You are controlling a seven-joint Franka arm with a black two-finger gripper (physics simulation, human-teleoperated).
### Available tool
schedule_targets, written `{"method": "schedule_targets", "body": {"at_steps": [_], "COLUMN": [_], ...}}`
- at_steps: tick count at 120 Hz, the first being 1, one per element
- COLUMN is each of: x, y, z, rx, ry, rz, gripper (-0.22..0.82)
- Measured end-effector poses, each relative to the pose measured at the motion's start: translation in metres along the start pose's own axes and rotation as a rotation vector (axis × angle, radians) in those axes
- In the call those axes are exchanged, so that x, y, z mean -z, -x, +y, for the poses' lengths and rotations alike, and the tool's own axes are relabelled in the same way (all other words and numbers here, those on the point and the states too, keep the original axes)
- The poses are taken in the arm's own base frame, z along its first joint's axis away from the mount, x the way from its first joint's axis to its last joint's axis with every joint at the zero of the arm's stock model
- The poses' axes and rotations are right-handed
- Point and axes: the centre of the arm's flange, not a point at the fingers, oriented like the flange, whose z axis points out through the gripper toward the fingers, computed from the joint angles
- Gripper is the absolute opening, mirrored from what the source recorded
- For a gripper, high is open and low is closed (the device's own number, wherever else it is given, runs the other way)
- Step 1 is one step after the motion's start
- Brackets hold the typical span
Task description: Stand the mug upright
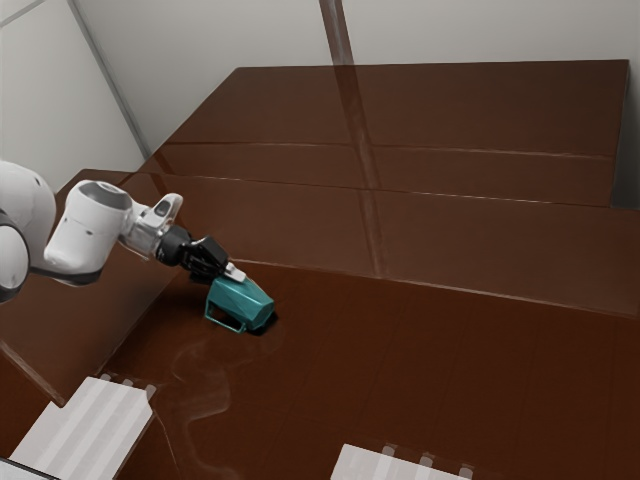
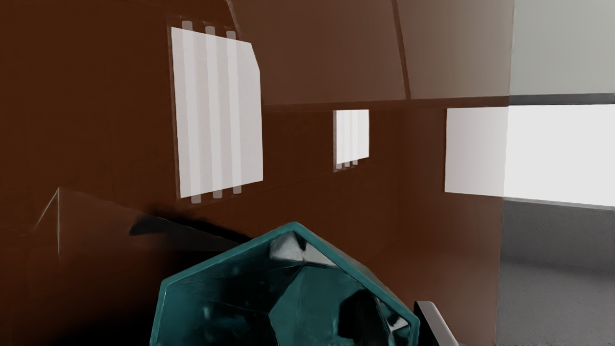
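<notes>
And here's the mug [image 1: 243, 303], tipped well over at the worktop [image 1: 420, 370], its handle [image 1: 224, 325] low on one side and the claw [image 1: 234, 271] right up at its faceted body; whether that claw is open or clamped on the wall, I can't tell. It looks stiff, fairly light and a touch slippery on those glossy facets, so I'd back a square hold across the wall by the rim [image 2: 229, 252], away from the corners where it could twist.
</notes>
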Motion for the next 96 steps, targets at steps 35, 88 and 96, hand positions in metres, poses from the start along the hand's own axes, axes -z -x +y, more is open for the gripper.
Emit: {"method": "schedule_targets", "body": {"at_steps": [35,88,96], "x": [0.012,0.019,0.012], "y": [0.003,-0.008,-0.013], "z": [0.025,0.156,0.163], "rx": [-0.039,-0.274,-0.299], "ry": [0.001,-0.513,-0.623], "rz": [0.008,-0.206,-0.229], "gripper": [-0.16,-0.18,-0.18]}}
